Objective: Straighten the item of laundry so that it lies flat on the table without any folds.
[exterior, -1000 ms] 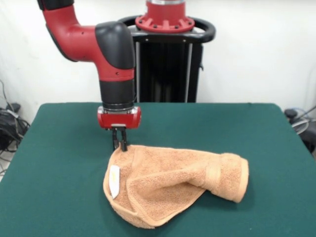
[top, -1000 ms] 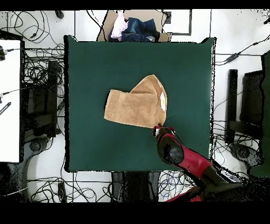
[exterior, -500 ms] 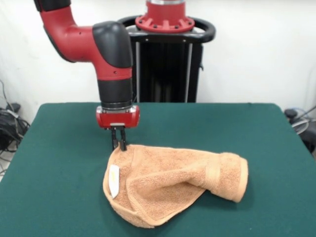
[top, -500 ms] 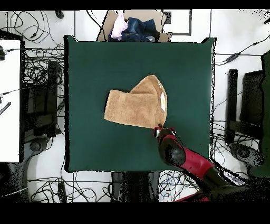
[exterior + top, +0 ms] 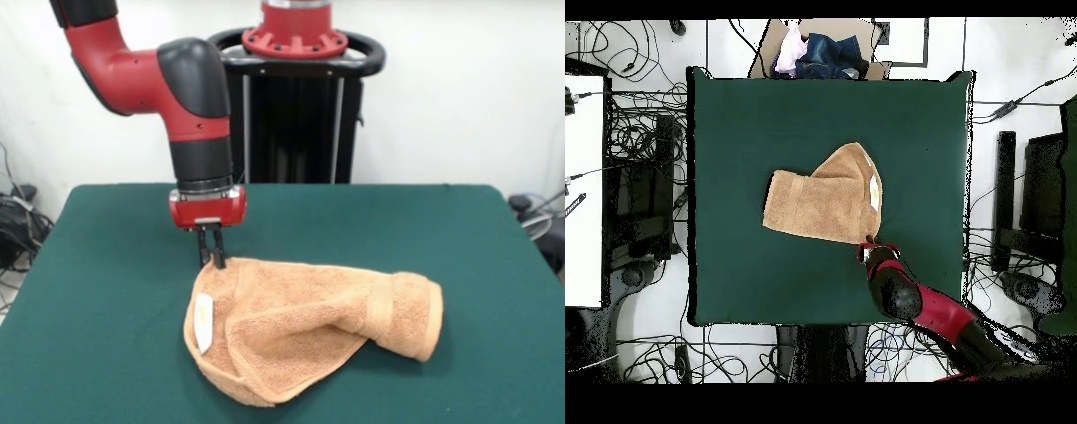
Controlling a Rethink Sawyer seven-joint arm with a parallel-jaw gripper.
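On the green desk (image 5: 106, 265), orange-tan hand towel (image 5: 318, 322) lying folded near the middle, end effector (image 5: 212, 256) pinching together on its far corner, clothes pile (image 5: 815, 52) sitting beyond the desk edge.

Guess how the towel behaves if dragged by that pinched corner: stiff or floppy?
Likely floppy: the towel lies folded over itself. It probably trails the end effector rather than sliding whole. Terry pile on the felt table may drag.

glossy red arm (image 5: 132, 71) with a rounded black elbow cover, a black wrist sleeve, a red wrist block (small white plate on front) and 2 slim black gripper (image 5: 212, 258) prongs.
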